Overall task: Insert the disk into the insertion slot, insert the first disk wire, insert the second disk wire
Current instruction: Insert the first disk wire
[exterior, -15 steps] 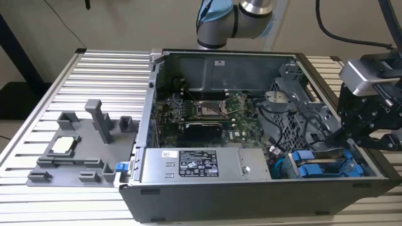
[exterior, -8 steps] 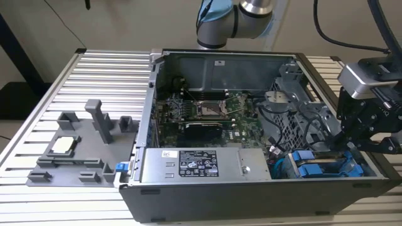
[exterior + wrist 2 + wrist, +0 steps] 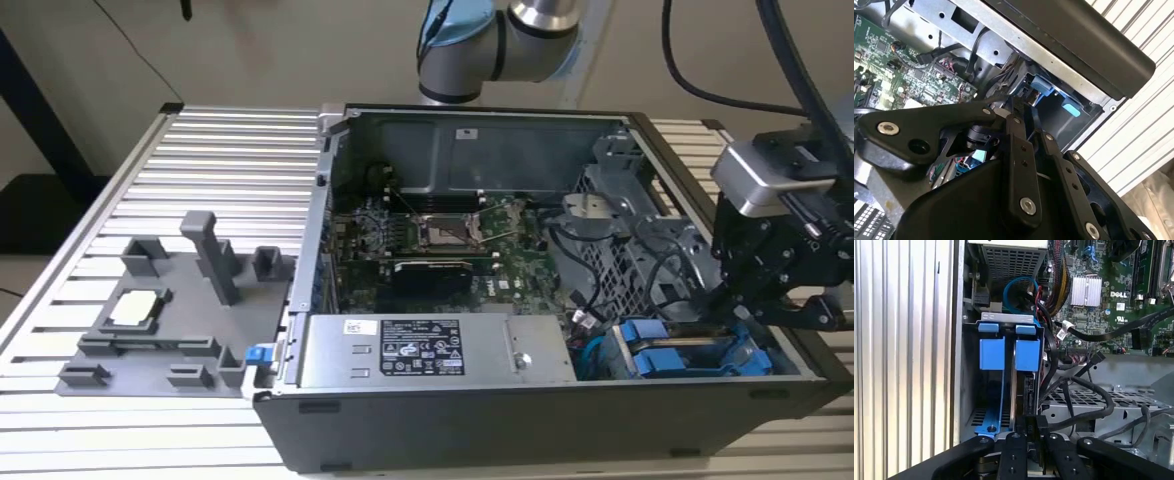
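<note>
Disk [image 3: 1027, 356] in its blue frame stands on edge in the insertion slot [image 3: 1006, 317], directly ahead of the gripper [image 3: 1033, 429] in the first wrist view and beside a 2nd blue frame [image 3: 991, 354]. There we see the gripper's 2 fingers almost together, with a black cable [image 3: 1079, 419] curving in to end at their tips. Whether they pinch it we cannot tell. The disk's long axis runs straight away from the gripper, with its blue tab at the far end. Beyond it lie a finned silver heatsink [image 3: 1086, 291] and the green motherboard [image 3: 1124, 315].

In the second wrist view we also get the case's black outer wall [image 3: 1079, 40] just past the blue tabs.

In the exterior view the arm [image 3: 467, 50] rises behind the open case [image 3: 534, 430]. Its wrist hangs at the exterior view's right, with the gripper pointing down into the slot's corner. The silver power supply [image 3: 534, 355] lies just beside the slot. A grey parts tray [image 3: 134, 345] sits on the slatted table [image 3: 227, 150], right beside the case.
</note>
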Available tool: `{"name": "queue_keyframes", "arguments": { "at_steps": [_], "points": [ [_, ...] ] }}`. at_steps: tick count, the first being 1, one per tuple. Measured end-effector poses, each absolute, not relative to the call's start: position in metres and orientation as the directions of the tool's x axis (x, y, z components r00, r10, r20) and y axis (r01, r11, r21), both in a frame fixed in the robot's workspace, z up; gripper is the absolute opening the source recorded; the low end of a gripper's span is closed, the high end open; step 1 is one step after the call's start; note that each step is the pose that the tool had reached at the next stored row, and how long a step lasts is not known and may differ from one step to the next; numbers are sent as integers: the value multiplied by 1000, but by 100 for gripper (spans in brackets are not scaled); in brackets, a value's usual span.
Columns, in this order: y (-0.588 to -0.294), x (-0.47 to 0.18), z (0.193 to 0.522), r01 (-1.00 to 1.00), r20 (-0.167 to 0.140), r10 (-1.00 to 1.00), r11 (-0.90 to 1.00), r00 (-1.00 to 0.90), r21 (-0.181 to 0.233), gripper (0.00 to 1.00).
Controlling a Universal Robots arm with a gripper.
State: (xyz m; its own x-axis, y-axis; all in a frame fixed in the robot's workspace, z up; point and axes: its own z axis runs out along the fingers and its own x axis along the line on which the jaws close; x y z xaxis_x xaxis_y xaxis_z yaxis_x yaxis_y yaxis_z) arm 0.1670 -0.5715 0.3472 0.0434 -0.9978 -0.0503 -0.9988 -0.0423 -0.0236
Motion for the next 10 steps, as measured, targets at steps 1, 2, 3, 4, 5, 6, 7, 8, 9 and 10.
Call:
{"name": "queue_keyframes", "arguments": {
  "at_steps": [1,2,3,4,5,6,7,8,9,10],
  "points": [
    [-571,167,347,-999,-50,-998,-42,43,-24,19],
    [-571,167,346,-999,-50,-998,-41,42,-24,19],
    [-571,167,346,-999,-50,-998,-40,41,-24,19],
    [-571,167,345,-999,-50,-998,-39,40,-24,19],
    [-570,167,345,-999,-50,-998,-37,38,-24,19],
    [-570,167,344,-999,-50,-998,-35,36,-24,19],
    [-570,167,344,-999,-50,-998,-32,33,-24,19],
    [-570,167,344,-999,-50,-998,-28,30,-24,19],
    [-570,167,343,-999,-49,-998,-25,27,-24,19],
    [-570,167,343,-999,-49,-998,-24,25,-24,19]
  ]
}}
